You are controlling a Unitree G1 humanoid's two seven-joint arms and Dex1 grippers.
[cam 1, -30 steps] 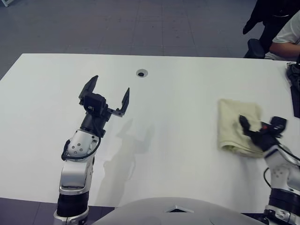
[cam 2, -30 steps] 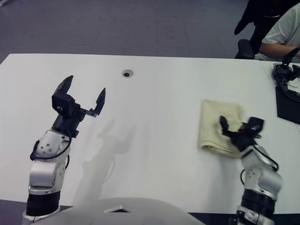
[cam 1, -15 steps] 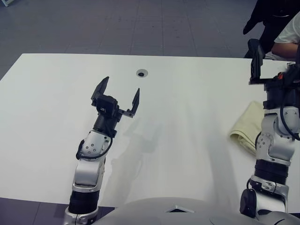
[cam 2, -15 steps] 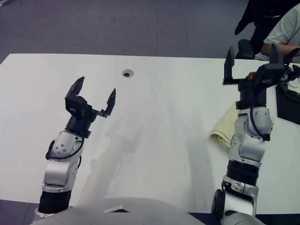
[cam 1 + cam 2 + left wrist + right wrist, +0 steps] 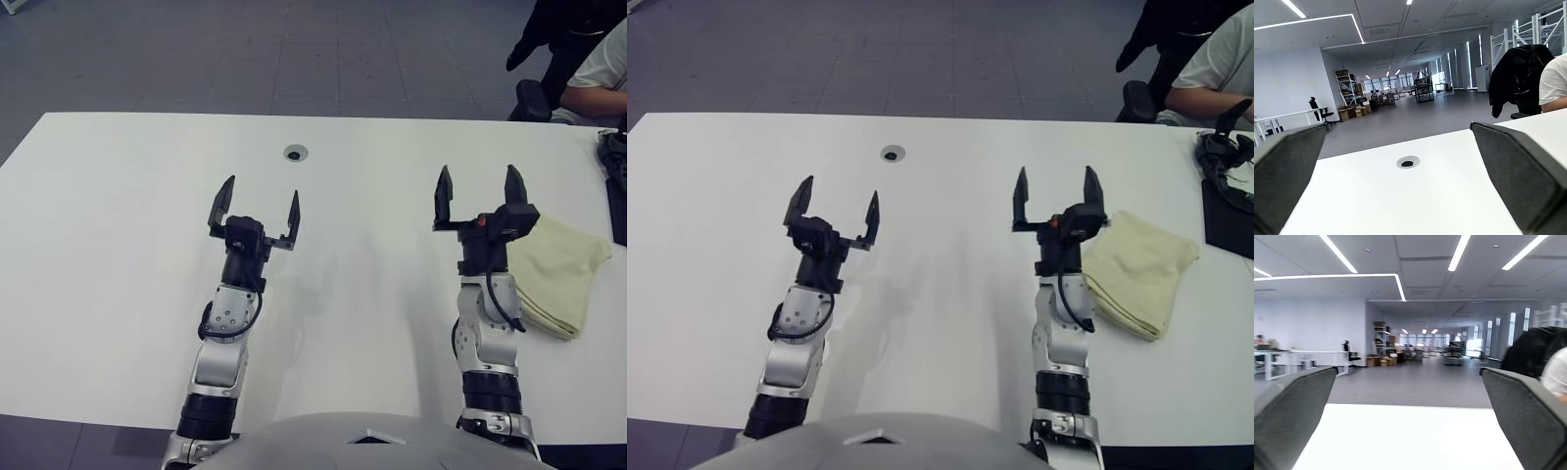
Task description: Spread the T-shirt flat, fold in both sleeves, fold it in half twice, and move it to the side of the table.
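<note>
T-shirt [image 5: 556, 272] folded on table [image 5: 118, 196], right side | left fingers [image 5: 223, 199] spread wide, empty | right fingers [image 5: 443, 198] spread wide, empty

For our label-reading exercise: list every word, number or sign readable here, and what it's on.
None can be read. The folded T-shirt, the table, the left gripper and the right gripper show no print; the dark gear at the table's right edge is too small to tell.

Bright, even light from ceiling strips [image 5: 1460, 252], soft faint shadows on the white table [image 5: 118, 196].
</note>
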